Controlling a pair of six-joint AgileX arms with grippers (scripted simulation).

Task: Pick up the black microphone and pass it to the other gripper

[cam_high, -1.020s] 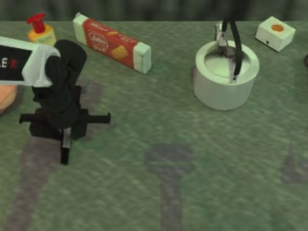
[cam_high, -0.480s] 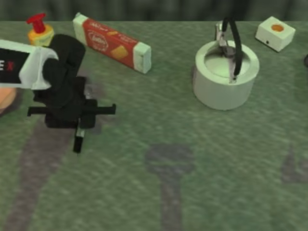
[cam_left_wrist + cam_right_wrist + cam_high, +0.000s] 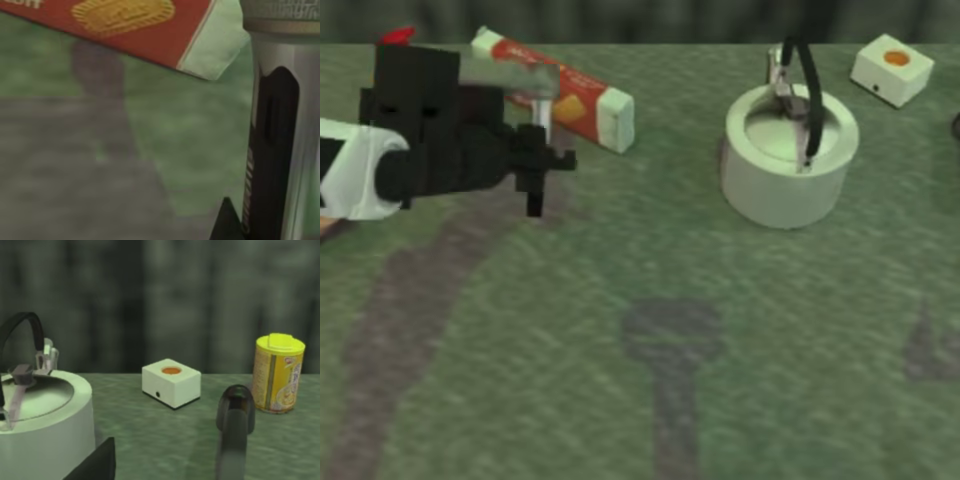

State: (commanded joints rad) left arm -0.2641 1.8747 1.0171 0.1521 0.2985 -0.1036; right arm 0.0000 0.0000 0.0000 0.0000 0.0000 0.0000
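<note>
The mic (image 3: 272, 150) clamped in the left gripper (image 3: 535, 165) looks like glossy silvery metal with a matt black inset strip and a fine mesh band at its head. Just behind it, the box (image 3: 125, 25) looks like printed card, smooth. The table (image 3: 720, 380) looks like rough, matt green cloth. Well off to the gripper's side, the pot (image 3: 785, 170) looks smooth, pale and glazed.

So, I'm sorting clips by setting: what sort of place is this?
Likely a rendered tabletop test scene: a green table with unrelated items, a biscuit box, a white pot and a yellow can.
</note>
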